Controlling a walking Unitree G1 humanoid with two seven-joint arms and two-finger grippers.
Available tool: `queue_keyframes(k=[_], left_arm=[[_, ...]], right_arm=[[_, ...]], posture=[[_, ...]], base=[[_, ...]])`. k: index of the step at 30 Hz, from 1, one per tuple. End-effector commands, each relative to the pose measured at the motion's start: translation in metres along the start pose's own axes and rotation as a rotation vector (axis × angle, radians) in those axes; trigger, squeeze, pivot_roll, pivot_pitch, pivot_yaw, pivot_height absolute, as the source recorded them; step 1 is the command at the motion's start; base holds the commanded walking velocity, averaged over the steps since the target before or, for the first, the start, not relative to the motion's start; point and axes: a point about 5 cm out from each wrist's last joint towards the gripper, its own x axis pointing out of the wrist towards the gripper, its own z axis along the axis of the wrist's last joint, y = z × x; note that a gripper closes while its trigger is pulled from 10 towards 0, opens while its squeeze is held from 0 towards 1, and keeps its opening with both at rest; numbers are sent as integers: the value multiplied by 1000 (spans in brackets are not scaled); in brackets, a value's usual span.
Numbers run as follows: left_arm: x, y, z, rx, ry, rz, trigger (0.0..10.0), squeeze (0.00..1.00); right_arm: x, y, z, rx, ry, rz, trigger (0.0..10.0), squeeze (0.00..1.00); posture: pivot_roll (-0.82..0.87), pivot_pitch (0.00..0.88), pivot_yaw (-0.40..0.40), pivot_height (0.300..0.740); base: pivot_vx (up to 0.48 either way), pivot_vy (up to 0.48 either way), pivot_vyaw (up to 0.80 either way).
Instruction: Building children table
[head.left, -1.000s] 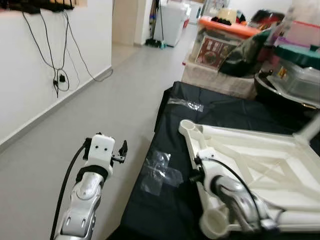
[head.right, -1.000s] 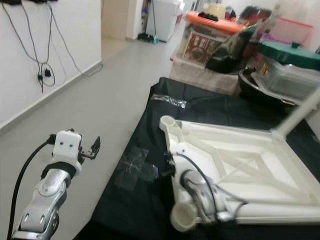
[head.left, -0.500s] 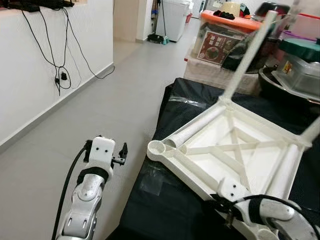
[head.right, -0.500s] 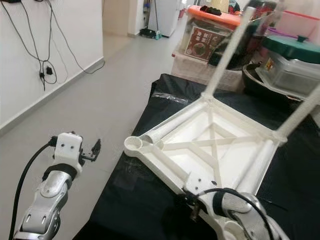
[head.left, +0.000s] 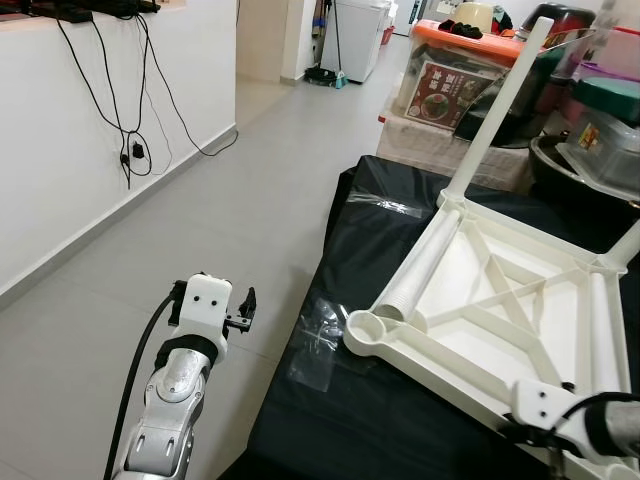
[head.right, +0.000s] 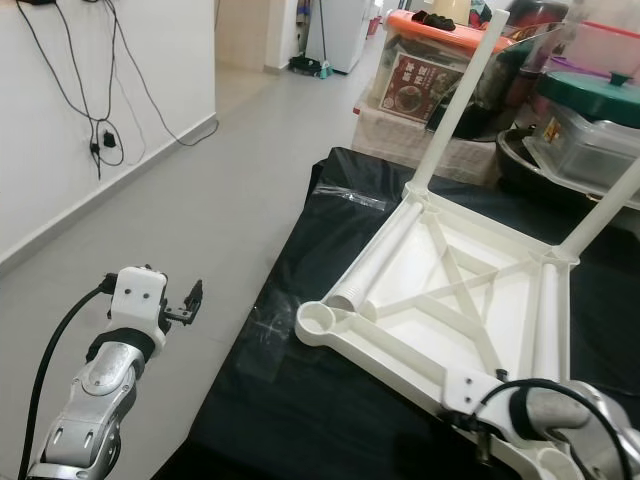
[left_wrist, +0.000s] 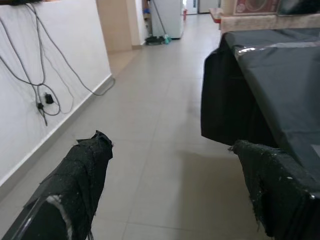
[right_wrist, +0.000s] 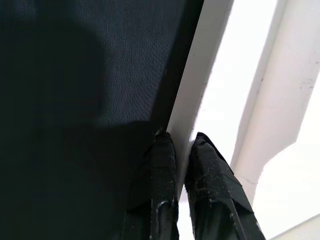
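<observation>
Right wrist view, right gripper (right_wrist: 181, 145) pinching upturned table (head.left: 500, 300) rim; left gripper (left_wrist: 170, 192) spread, idle

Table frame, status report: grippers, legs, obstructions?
Right gripper shut on white table frame rim, upside down on black cloth. Two legs fitted. Left gripper open, idle over floor. Storage boxes crowd the far edge.

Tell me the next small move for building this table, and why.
Probably let go of the rim and bring the right gripper across to the loose leg lying inside the upturned white table top. The right gripper still pinches the top's rim, two legs stand fitted, and the corner socket is empty.
</observation>
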Motion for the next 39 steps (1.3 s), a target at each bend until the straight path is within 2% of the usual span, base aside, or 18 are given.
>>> queue_keyframes(k=[1, 2, 3, 4, 8, 11, 16, 20, 22, 23, 24, 27, 28, 30, 31, 33, 35, 39], left_arm=[[-1, -2, -6, 12, 33, -12, 10000, 0], [0, -2, -7, 11, 36, -14, 10000, 0], [0, -3, -7, 11, 37, -17, 10000, 0], [0, -3, -7, 11, 38, -18, 10000, 0], [0, -3, -7, 11, 39, -20, 10000, 0], [0, -3, -7, 11, 39, -18, 10000, 0], [0, -1, -6, 10, 35, -14, 10000, 0], [0, -1, -6, 10, 34, -13, 10000, 0], [0, -1, -4, -3, 20, -13, 10000, 0], [0, -1, -4, -3, 20, -13, 10000, 0], [0, -1, -2, -7, 12, -16, 10000, 0], [0, -1, -1, -9, 7, -19, 10000, 0], [0, -2, 0, -11, 0, -24, 10000, 0], [0, -2, 3, -24, -22, -33, 10000, 0], [0, -2, 3, -24, -22, -33, 10000, 0], [0, -3, 5, -24, -29, -41, 10000, 0], [0, -3, 5, -24, -29, -41, 10000, 0], [0, -3, 6, -20, -32, -47, 10000, 0]], right_arm=[[-4, 4, -11, -46, 71, 25, 0, 0], [-3, 3, -17, -35, 109, -18, 10000, 0], [-2, -1, -18, 21, 99, -66, 10000, 200], [0, -5, -15, 71, 68, -95, 10000, 1000], [1, -8, -12, 105, 38, -103, 10000, 1000], [-3, -15, 6, 91, -52, -99, 10000, 1000], [-20, -26, 37, 9, -177, -102, 10000, 1000], [-25, -29, 43, -8, -197, -111, 10000, 1000], [-42, -43, 70, 8, -356, -180, 10000, 1000], [-42, -43, 70, 8, -356, -180, 10000, 1000], [-47, -51, 86, 45, -475, -257, 10000, 1000], [-50, -58, 96, 70, -558, -321, 10000, 1000], [-50, -71, 106, 128, -641, -462, 10000, 1000], [-42, -90, 125, 297, -828, -715, 10000, 0], [-42, -90, 125, 297, -828, -715, 10000, 0], [-25, -90, 142, 464, -939, -782, 10000, 0], [-25, -90, 142, 464, -939, -782, 10000, 0], [0, -74, 169, 565, -1029, -744, 10000, 0]], posture=[[186, 0, -148, 740], [186, 0, -148, 740], [186, 0, -148, 740], [186, 0, -148, 740], [186, 0, -148, 740], [189, 0, -146, 740], [195, 0, -149, 740], [195, 0, -149, 740], [189, 0, -148, 740], [189, 0, -148, 740], [189, 0, -149, 740], [190, 0, -149, 740], [192, 0, -147, 740], [196, 0, -146, 740], [196, 0, -146, 740], [206, 0, -143, 740], [206, 0, -143, 740], [209, 0, -140, 740]], base=[[0, 0, 0], [0, 0, 0], [0, 0, 0], [0, 0, 0], [0, 0, 0], [0, 0, 0], [0, 0, 0], [0, 0, 0], [0, 0, 0], [0, 0, 0], [0, 0, 0], [0, 0, 0], [0, 0, 0], [0, -176, 0], [0, -352, 0], [0, -472, 0], [0, -472, 0], [0, -476, 0]])
